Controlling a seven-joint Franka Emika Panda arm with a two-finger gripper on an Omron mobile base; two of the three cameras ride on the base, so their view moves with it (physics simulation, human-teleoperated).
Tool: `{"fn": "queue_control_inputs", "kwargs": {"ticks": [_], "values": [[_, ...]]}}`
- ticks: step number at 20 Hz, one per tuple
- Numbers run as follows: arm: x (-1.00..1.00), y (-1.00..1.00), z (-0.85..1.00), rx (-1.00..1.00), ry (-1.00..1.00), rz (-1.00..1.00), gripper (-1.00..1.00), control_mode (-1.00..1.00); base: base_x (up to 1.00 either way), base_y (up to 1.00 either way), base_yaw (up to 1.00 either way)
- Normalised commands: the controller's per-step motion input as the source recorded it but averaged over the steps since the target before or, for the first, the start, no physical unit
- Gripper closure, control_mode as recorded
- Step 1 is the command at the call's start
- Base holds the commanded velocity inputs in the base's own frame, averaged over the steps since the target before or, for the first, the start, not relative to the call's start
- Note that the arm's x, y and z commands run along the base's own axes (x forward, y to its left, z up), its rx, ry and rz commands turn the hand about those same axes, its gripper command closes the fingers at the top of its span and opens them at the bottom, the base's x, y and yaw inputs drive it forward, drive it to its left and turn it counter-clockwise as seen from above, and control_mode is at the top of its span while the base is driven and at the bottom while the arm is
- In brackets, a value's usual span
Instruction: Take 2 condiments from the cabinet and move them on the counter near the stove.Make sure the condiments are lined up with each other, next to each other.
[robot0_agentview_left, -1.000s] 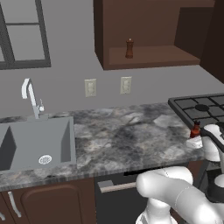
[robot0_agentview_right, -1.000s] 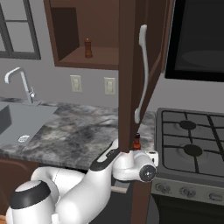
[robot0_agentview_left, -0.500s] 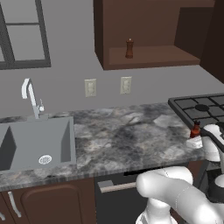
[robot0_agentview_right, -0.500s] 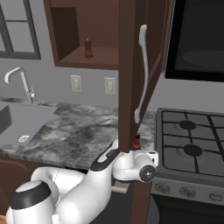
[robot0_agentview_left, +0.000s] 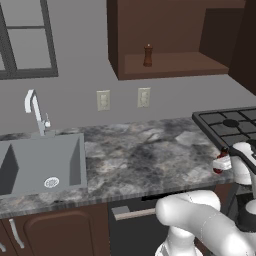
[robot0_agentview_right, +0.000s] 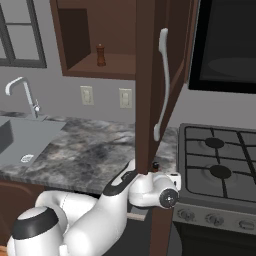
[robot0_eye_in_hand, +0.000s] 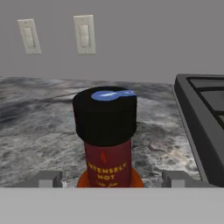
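Sauce bottle (robot0_eye_in_hand: 107, 140) stands upright on the counter (robot0_eye_in_hand: 39, 131) between the gripper's (robot0_eye_in_hand: 109, 178) spread fingertips (robot0_eye_in_hand: 48, 178), released; the stove (robot0_eye_in_hand: 203, 118) lies just to its right.

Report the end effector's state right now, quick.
End effector: open, its fingers standing clear on either side of the red sauce bottle, which stands on the counter.

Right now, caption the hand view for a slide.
Red sauce bottle upright on the marble counter beside the stove, between the open claw's fingertips.
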Motion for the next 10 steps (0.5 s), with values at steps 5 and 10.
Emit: {"fn": "queue_control_inputs", "kwargs": {"ticks": [5, 10], "values": [[-0.03, 0.00, 0.00, 0.00, 0.00, 0.00, -1.00, -1.00, 0.00, 0.00, 0.00], [0.00, 0.00, 0.02, 0.00, -0.01, 0.00, -1.00, -1.00, 0.00, 0.00, 0.00]]}}
